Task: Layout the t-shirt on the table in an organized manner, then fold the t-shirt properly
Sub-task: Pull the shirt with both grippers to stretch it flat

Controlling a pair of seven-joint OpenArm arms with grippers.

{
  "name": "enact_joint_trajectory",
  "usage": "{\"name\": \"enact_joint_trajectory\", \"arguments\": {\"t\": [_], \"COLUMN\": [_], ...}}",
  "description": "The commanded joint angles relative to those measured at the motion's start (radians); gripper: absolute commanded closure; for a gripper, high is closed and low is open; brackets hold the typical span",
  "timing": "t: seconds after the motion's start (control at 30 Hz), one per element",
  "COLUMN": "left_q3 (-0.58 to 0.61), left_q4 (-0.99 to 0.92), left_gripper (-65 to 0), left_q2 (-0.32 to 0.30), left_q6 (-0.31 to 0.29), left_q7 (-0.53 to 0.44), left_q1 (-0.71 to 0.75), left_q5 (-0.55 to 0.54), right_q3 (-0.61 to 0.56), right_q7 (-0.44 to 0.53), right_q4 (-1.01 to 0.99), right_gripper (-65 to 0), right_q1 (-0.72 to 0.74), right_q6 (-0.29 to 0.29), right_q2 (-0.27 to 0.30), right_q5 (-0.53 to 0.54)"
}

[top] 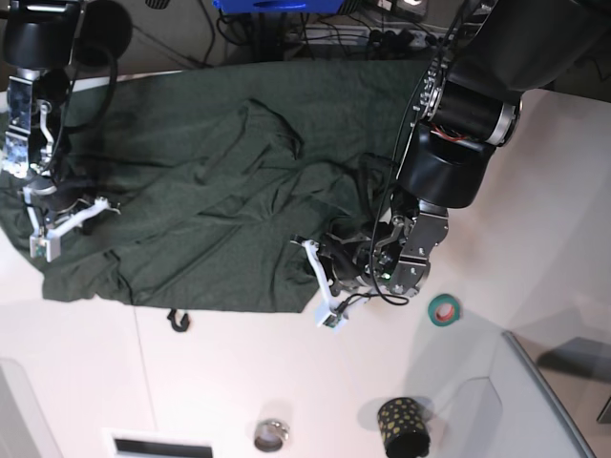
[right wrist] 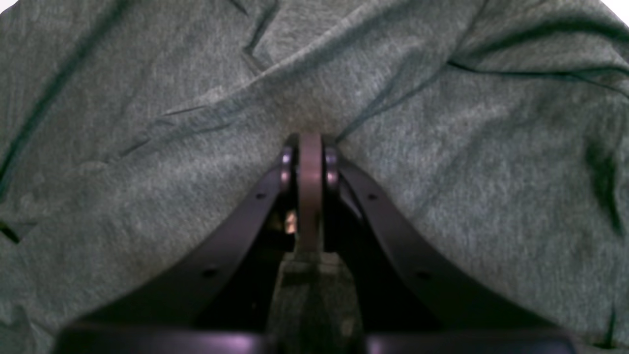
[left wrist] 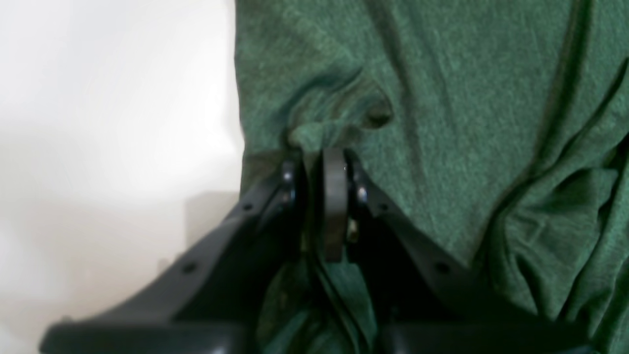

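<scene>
The dark green t-shirt [top: 210, 191] lies rumpled over the far left part of the white table [top: 286, 382]. In the base view my left gripper [top: 325, 260] sits at the shirt's near right edge. In the left wrist view the left gripper [left wrist: 317, 157] is pinched on a bunched fold of the t-shirt [left wrist: 442, 98], with cloth running back between its jaws and bare table [left wrist: 98, 98] to the left. My right gripper [top: 48, 205] is over the shirt's left end. The right wrist view shows it [right wrist: 310, 142] shut on the t-shirt [right wrist: 172, 123], creases fanning out from its tip.
A green tape roll [top: 442, 308], a black dotted cup [top: 402, 426] and a small metal ring [top: 271, 435] lie on the near table. A grey bin [top: 549, 386] stands at the near right. A small black item [top: 178, 320] lies below the shirt's hem. Cables run along the back.
</scene>
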Motion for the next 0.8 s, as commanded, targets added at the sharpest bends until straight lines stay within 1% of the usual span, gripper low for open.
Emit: {"name": "enact_joint_trajectory", "arguments": {"t": [0.0,0.1,0.23,0.4,0.43,0.5,0.53,0.57,0.67,0.77], "left_q3": [-0.002,-0.002,-0.003,-0.003,-0.003,-0.003,-0.003,-0.003,-0.003,-0.003], "left_q4": [0.014,0.016,0.018,0.091,0.097,0.105,0.105,0.107,0.111,0.107], "left_gripper": [-5.6,0.0,0.0,0.0,0.0,0.0,0.0,0.0,0.0,0.0], "left_q2": [0.007,0.007,0.007,0.007,0.007,0.007,0.007,0.007,0.007,0.007], "left_q6": [-0.001,-0.001,-0.001,-0.001,-0.001,-0.001,-0.001,-0.001,-0.001,-0.001], "left_q7": [-0.011,-0.01,-0.008,-0.004,0.004,0.038,0.039,0.038,0.039,0.039], "left_q1": [-0.032,-0.032,-0.034,-0.026,-0.026,-0.032,-0.032,-0.034,-0.034,-0.032], "left_q5": [-0.009,-0.009,-0.009,-0.009,-0.009,-0.009,-0.009,-0.009,-0.009,-0.009], "right_q3": [0.004,0.004,0.004,0.0,-0.019,-0.098,-0.132,-0.163,-0.23,-0.309], "right_q7": [0.023,0.023,0.023,0.016,0.01,-0.022,-0.034,-0.042,-0.057,-0.091], "right_q4": [0.013,0.013,0.013,0.013,0.016,0.04,0.057,0.079,0.142,0.171], "right_gripper": [-0.3,-0.3,-0.3,-0.3,-0.3,-0.2,-0.2,-0.2,-0.2,-0.2], "right_q1": [0.016,0.016,0.016,0.016,0.014,0.013,0.013,0.013,0.017,0.059], "right_q6": [0.003,0.003,0.003,0.008,0.034,0.126,0.155,0.166,0.143,0.149], "right_q2": [0.015,0.015,0.018,0.018,0.019,0.024,0.033,0.035,0.033,0.033], "right_q5": [0.007,0.007,0.007,0.007,0.006,0.006,0.006,0.006,0.006,0.006]}}
